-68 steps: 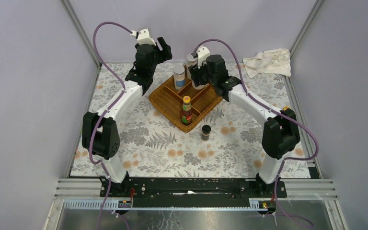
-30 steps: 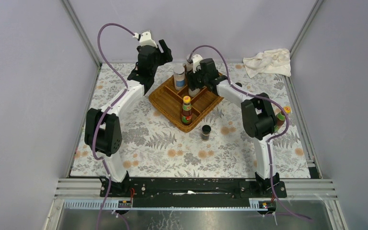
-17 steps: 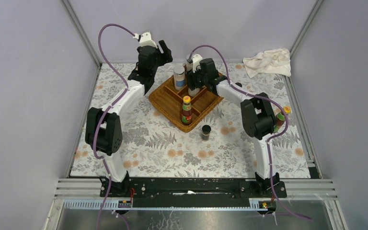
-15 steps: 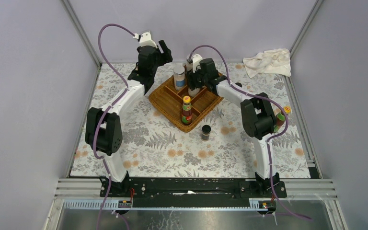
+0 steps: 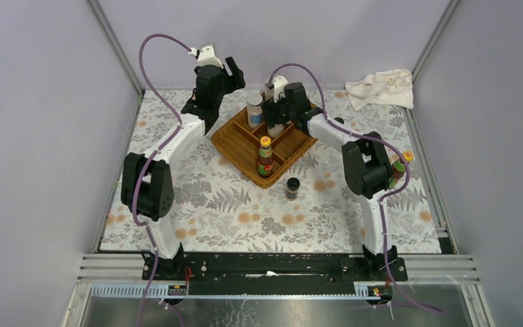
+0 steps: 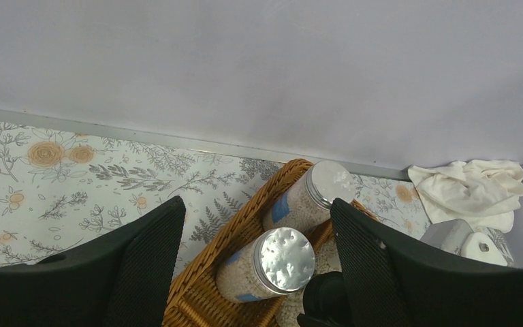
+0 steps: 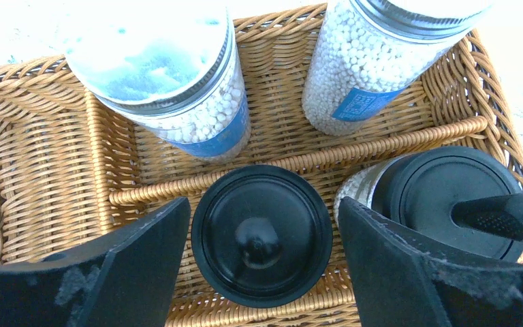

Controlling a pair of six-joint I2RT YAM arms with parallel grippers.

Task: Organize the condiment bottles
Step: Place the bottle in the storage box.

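While the right gripper (image 7: 263, 202) straddles a black-lidded spice jar (image 7: 262, 235) in the wicker tray (image 7: 34, 157) – fingers apart, flanking the round lid – a blue-labelled shaker (image 7: 177, 102) stands at 11 o'clock and a second shaker (image 7: 374, 61) at 1: clear, white beads, metal lids, print unreadable. Another black lid (image 7: 436, 184) at 3 o'clock. Left gripper (image 6: 257, 204) spread, empty. One dark jar (image 5: 293, 187) stands outside, at the tray's 5 o'clock.

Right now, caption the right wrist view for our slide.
Open end effector flanks a black-lidded jar in the wicker tray.
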